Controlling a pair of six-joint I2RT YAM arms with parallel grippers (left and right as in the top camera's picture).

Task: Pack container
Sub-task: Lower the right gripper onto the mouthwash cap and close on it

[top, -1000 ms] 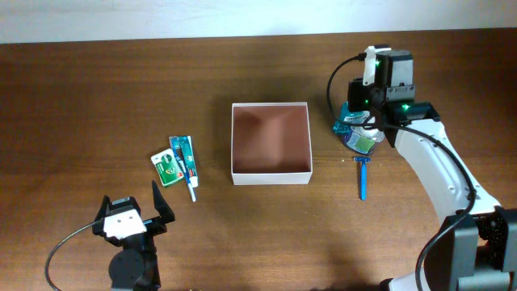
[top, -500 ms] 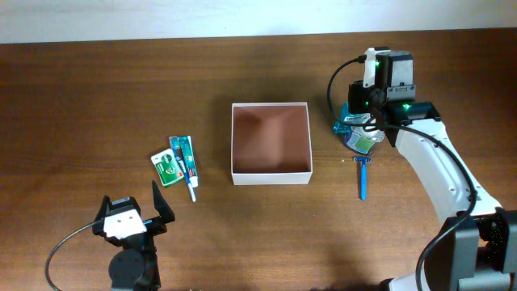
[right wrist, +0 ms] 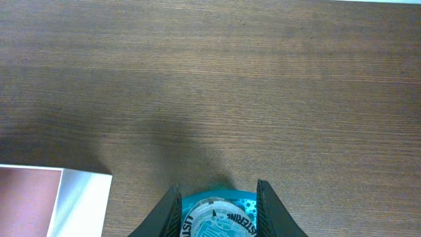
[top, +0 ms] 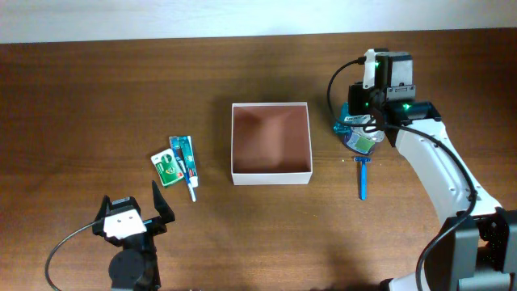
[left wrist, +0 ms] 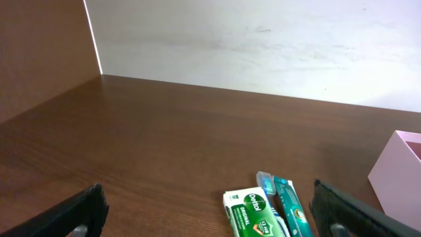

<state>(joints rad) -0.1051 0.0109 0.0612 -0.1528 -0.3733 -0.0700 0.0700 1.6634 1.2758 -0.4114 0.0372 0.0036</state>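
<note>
The container (top: pixel 271 176), a square shallow box with white walls and a pinkish-brown inside, sits mid-table; one white corner shows in the right wrist view (right wrist: pixel 82 204) and a pink edge in the left wrist view (left wrist: pixel 398 174). Just right of it lies a teal mouthwash bottle (top: pixel 359 137). My right gripper (top: pixel 360 123) is over it, and its two fingers are not touching the bottle (right wrist: pixel 217 217). My left gripper (top: pixel 134 208) rests at the front left, wide open with nothing between its fingers (left wrist: pixel 210 217).
A green soap box (top: pixel 166 168) (left wrist: pixel 253 210), a teal toothpaste tube (top: pixel 182 153) and a toothbrush (top: pixel 191 184) lie together left of the container, just ahead of the left gripper. A blue razor (top: pixel 363 176) lies in front of the bottle. A pale wall backs the table.
</note>
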